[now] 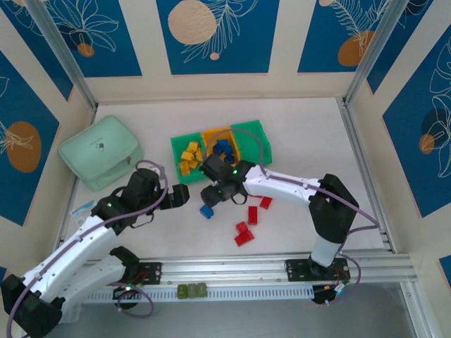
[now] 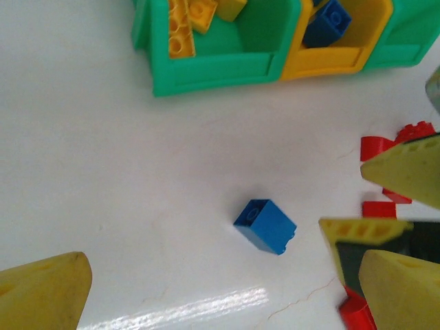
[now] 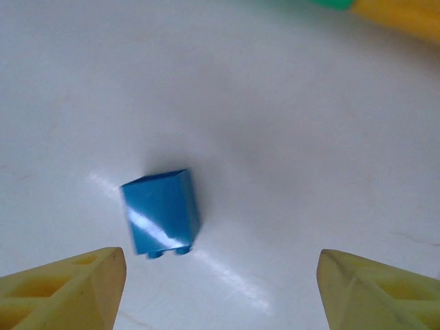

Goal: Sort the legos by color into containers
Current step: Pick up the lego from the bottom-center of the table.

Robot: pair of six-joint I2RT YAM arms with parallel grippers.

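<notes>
White table [image 1: 317,141] | 3 bins [image 1: 259,134] | 1 blue brick [image 3: 160,212] | L gripper [image 2: 223,271], R gripper [image 3: 221,256] spread, empty

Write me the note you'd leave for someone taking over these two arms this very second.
Left gripper: fingers open, holding nothing, well above the table.
Right gripper: fingers open and empty, just above a blue brick lying loose on the table.
Done: yellow bricks are in the left green bin; blue bricks are in the middle orange-yellow bin.
Left to do: that loose blue brick, plus the red bricks on the table, probably meant for the right green bin, where I see no red.
</notes>
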